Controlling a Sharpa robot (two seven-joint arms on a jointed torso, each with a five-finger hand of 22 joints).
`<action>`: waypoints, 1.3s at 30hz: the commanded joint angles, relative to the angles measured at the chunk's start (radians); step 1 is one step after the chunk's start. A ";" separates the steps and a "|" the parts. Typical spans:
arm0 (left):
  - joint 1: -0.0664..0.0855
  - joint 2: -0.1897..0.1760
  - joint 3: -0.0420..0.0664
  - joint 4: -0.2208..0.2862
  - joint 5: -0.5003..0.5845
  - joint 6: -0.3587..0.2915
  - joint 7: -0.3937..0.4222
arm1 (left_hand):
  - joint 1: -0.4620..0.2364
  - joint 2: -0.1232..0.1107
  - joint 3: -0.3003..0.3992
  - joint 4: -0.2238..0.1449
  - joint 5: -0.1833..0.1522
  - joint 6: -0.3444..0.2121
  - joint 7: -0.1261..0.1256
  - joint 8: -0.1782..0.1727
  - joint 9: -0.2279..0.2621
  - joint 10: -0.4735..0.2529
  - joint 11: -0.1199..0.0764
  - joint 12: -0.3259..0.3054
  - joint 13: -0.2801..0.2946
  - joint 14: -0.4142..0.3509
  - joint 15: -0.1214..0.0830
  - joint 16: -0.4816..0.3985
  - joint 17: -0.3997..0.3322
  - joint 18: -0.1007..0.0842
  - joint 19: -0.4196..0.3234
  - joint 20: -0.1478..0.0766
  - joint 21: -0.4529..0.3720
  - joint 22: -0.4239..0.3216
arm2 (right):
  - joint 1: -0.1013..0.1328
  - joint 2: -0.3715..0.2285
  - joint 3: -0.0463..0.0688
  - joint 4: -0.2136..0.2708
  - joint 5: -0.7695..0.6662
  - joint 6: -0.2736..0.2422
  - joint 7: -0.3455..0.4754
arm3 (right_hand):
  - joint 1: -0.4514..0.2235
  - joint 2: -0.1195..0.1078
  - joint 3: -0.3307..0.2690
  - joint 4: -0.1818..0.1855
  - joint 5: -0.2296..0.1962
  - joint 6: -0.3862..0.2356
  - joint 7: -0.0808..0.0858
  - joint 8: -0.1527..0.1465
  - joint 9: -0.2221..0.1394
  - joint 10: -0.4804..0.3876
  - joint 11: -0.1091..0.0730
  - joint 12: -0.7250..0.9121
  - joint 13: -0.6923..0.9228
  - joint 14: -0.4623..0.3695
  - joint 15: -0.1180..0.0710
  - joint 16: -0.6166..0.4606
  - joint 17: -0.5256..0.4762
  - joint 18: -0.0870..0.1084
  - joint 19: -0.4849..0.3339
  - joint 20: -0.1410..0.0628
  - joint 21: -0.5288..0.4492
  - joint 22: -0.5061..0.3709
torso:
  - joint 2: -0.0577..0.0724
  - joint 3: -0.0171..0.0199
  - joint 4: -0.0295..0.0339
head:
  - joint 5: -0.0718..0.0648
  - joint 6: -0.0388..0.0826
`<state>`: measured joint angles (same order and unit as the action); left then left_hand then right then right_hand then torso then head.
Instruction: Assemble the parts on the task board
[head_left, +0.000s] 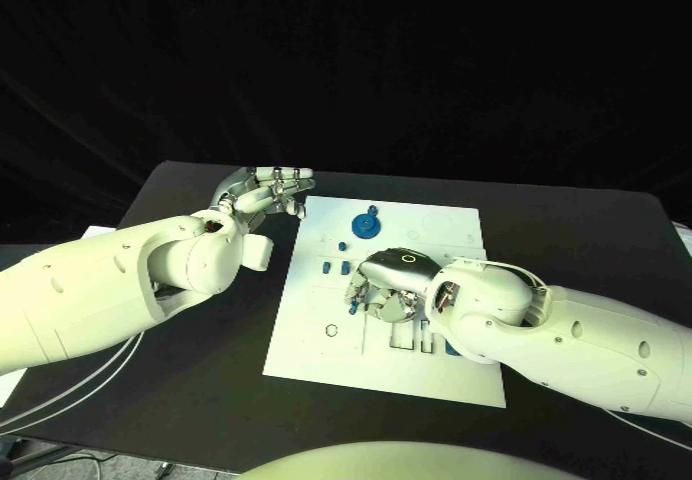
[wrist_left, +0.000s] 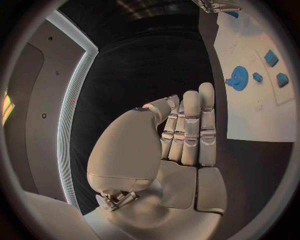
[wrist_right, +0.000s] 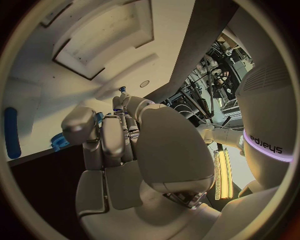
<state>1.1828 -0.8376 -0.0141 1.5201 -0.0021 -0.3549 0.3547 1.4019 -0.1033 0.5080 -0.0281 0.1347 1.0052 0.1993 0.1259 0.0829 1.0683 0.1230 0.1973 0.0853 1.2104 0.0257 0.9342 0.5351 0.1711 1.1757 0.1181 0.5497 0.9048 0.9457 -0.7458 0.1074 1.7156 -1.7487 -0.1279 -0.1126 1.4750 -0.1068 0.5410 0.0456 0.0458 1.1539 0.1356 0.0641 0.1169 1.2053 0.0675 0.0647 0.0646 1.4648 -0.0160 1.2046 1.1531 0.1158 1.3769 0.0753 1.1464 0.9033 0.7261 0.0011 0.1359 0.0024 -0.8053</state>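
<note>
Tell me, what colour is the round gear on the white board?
Blue. The gear shows best in the left wrist view, lying on the white task board.

Left hand (head_left: 268, 190) hovers empty, fingers straight and together; right hand (head_left: 384, 284) curls downward, fingertips seemingly pinching something small.

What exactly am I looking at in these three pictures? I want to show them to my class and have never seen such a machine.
A robot with two white arms works at a black table. One picture looks down from its head; the round ones come from cameras behind each wrist. On the table lies a white task board with small blue parts, including a blue gear. The right robot hand reaches down onto the board and seems to pinch a small blue piece. The left robot hand waits beside the board, holding nothing.
</note>
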 joint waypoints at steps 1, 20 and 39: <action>0.000 0.000 0.001 0.002 0.004 0.023 0.003 | -0.006 -0.002 -0.005 -0.001 0.002 -0.008 -0.001 0.005 -0.002 -0.008 0.000 0.004 0.000 -0.005 0.001 0.004 -0.001 0.010 0.005 0.002 0.001 0.001 | -0.002 0.004 -0.002 -0.005 -0.014 0.026 -0.006 | -0.009 -0.003 0.002 -0.006 0.006 0.002 0.006 0.003 0.001 0.002 0.007 0.002 0.002 0.042 -0.001 0.005 0.000 0.005 0.004 0.002 0.004 0.000 | 0.000 0.0001 0.0000 | 0.001 -0.002; 0.000 -0.001 0.001 0.004 0.004 0.026 0.001 | -0.006 -0.002 -0.005 -0.001 0.002 -0.008 -0.001 0.005 -0.002 -0.008 0.000 0.004 0.000 -0.005 0.001 0.004 -0.001 0.010 0.005 0.002 0.001 0.001 | -0.006 0.022 -0.013 -0.024 -0.038 0.039 -0.039 | -0.066 -0.020 -0.027 0.002 0.009 -0.036 0.015 -0.004 -0.006 -0.036 0.018 -0.004 -0.002 0.036 0.010 -0.006 -0.016 0.008 -0.007 0.009 -0.009 -0.020 | -0.001 -0.0011 -0.0002 | 0.000 -0.005; 0.000 -0.010 0.000 0.000 0.004 0.022 -0.001 | -0.010 -0.003 -0.007 -0.001 0.002 -0.011 0.000 0.005 -0.003 -0.013 0.001 0.006 -0.001 -0.006 0.002 0.004 -0.003 0.010 0.004 0.003 0.000 0.001 | -0.002 -0.040 -0.001 0.019 0.055 -0.104 -0.022 | -0.105 -0.028 -0.089 -0.005 0.032 -0.176 0.050 0.005 -0.047 -0.166 0.050 0.032 0.002 0.010 0.033 -0.092 -0.122 0.031 -0.049 0.035 -0.106 -0.152 | -0.002 -0.0006 0.0001 | -0.014 0.015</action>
<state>1.1829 -0.8473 -0.0141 1.5202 -0.0013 -0.3460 0.3491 1.4009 -0.1043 0.5080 -0.0281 0.1347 0.9982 0.1994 0.1259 0.0813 1.0612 0.1231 0.1973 0.0853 1.2104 0.0257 0.9342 0.5341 0.1712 1.1757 0.1181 0.5497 0.9046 0.9409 -0.7784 0.1045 1.7286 -1.7458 -0.1815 -0.1385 1.3684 -0.1448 0.4578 0.0428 0.0755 0.9720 0.1852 0.0657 0.0688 1.0322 0.1154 0.0920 0.0651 1.4665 0.0110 1.1174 1.0318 0.1317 1.3282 0.1130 1.0418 0.7507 0.7247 0.0013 0.1360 -0.0079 -0.7954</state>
